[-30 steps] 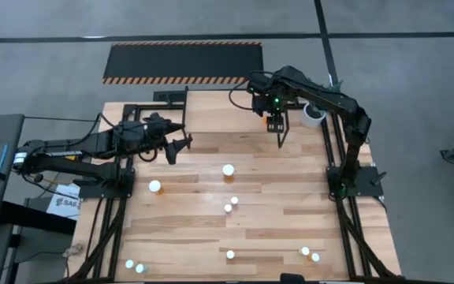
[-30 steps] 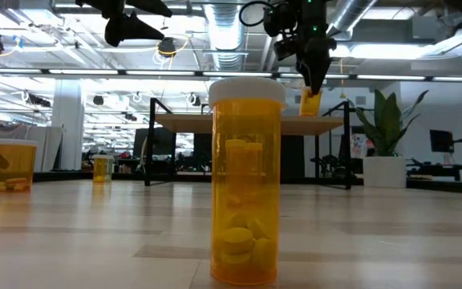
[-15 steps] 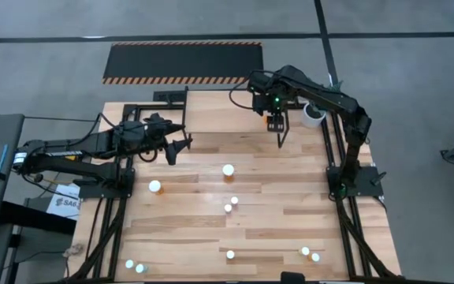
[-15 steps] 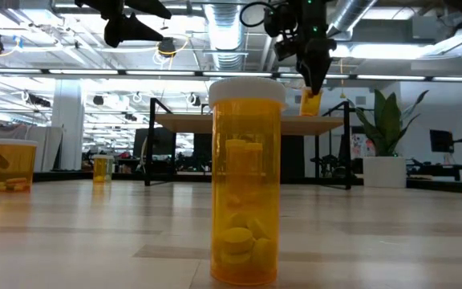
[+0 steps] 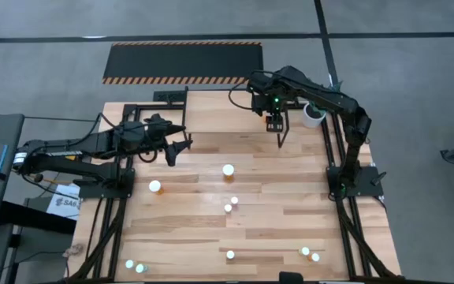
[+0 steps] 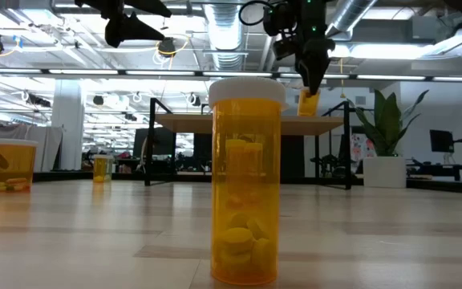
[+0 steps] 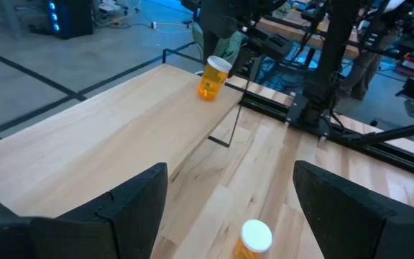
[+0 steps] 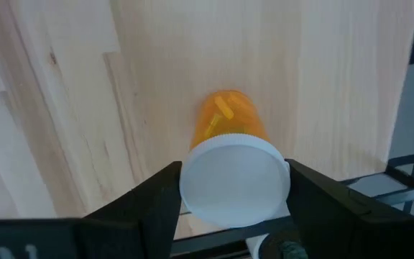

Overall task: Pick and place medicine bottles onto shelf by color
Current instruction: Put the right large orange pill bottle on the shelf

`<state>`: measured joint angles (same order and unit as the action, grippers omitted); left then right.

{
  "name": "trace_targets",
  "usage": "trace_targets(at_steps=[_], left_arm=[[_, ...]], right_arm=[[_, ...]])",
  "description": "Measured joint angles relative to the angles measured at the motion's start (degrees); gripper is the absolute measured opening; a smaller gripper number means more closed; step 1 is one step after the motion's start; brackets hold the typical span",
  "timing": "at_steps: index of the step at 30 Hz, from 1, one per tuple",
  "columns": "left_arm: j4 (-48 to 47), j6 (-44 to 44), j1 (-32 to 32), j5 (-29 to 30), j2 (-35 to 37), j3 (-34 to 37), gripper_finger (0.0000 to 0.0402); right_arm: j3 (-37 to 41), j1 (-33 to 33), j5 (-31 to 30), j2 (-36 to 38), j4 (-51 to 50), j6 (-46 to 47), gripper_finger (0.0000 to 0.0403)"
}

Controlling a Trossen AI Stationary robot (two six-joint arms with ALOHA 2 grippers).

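**Orange bottle held over the shelf, ready to set down**

High view: the right pincer hangs above the shelf at the worktop's far edge; other bottles wait scattered nearer.

Low view: the held bottle dangles just above the shelf top, apparently for placing.

Left wrist view: the left pincer stands released, empty, facing the shelf.

Right wrist view: the right pincer's fingers clasp the white cap.

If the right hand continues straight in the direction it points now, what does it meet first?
Probably the shelf top: the right hand, shut on an orange bottle, points down at that light wood. How far above it hangs is unclear.
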<state>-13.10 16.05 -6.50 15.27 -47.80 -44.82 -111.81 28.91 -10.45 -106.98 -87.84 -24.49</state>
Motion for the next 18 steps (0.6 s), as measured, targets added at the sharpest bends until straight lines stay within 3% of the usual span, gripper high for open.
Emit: trace_targets(at_steps=[18], left_arm=[[0.02,-1.45,0.00,-0.05,-0.02,0.00,0.0288]], right_arm=[[0.00,0.07,-0.10,0.00,4.03,-5.99,0.0256]])
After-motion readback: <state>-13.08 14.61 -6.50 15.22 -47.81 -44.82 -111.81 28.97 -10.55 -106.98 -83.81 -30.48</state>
